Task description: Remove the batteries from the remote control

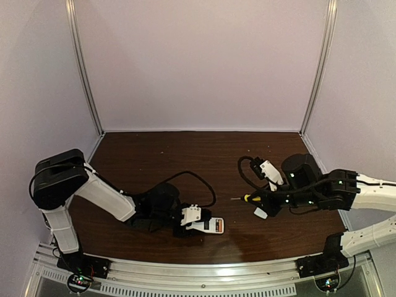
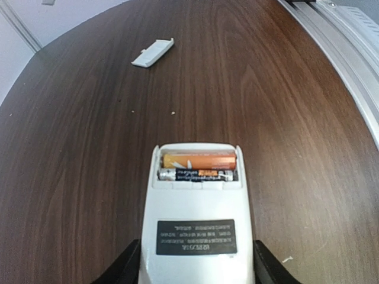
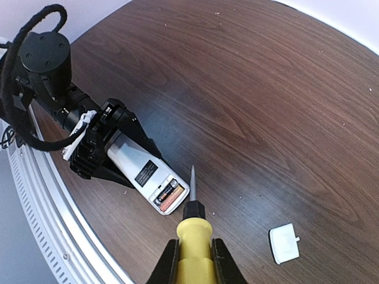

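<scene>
Remote control [image 2: 198,231] near desk's near edge, left of centre, clamped by left gripper [image 2: 197,269]. Cover [image 2: 153,53] off, lying apart. Both batteries [image 2: 198,167] in bay, none out. Right gripper [image 3: 194,263] grips screwdriver [image 3: 192,234], tip near bay.

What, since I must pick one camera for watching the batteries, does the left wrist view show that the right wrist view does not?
Only the left wrist view: the open compartment up close, with print visible on the dark battery lying beside the orange-copper battery.
Only the right wrist view: the screwdriver held in the right gripper, its tip near the compartment end.
Both: the remote control, back up, clamped in the left gripper, both batteries seated, and a white plastic piece loose on the table.
</scene>
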### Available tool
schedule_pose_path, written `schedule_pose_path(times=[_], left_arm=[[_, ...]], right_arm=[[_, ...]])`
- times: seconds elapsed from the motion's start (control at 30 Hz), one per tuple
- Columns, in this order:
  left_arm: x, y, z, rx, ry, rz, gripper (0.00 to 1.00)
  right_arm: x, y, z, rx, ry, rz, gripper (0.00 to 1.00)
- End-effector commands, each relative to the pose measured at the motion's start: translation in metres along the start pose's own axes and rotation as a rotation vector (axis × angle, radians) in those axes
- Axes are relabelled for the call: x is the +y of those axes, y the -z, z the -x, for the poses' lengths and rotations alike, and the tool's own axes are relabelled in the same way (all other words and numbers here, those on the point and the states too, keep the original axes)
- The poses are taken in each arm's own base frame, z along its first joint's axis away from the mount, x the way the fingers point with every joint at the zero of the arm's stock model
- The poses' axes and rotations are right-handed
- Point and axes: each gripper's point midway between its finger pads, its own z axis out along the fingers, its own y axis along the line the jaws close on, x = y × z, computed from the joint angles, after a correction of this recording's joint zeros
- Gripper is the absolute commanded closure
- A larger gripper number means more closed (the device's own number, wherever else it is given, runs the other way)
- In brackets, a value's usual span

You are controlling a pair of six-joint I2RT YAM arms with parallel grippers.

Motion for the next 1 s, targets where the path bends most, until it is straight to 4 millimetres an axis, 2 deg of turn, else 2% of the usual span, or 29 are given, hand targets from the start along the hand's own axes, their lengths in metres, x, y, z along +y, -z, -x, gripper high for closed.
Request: schedule_pose_path(times=[0.0, 0.1, 0.2, 0.43, 0.57, 0.97], left_arm=[[-0.018, 0.010, 0.011, -0.042, -0.088, -0.087, 1.00], [-0.024, 0.019, 0.020, -0.088, -0.120, -0.105, 1.00], [-0.029, 0.024, 0.019, -0.099, -0.140, -0.109, 1.00], [-0.029, 0.024, 0.016, -0.086, -0.145, -0.116, 1.00], [-0.030, 0.024, 0.016, -0.083, -0.142, -0.121, 1.00], [-0.033, 0.025, 0.014, -0.087, -0.146, -0.131, 1.00]], right_arm=[[0.017, -0.001, 0.010, -0.003, 0.064, 0.030, 1.00], [0.033, -0.005, 0.001, 0.040, 0.110, 0.085, 1.00], [0.047, -0.005, -0.004, 0.066, 0.153, 0.128, 1.00], [0.064, -0.008, -0.020, 0.122, 0.218, 0.171, 1.00], [0.069, -0.013, -0.032, 0.177, 0.251, 0.165, 1.00], [0.069, -0.032, -0.043, 0.241, 0.295, 0.135, 1.00]])
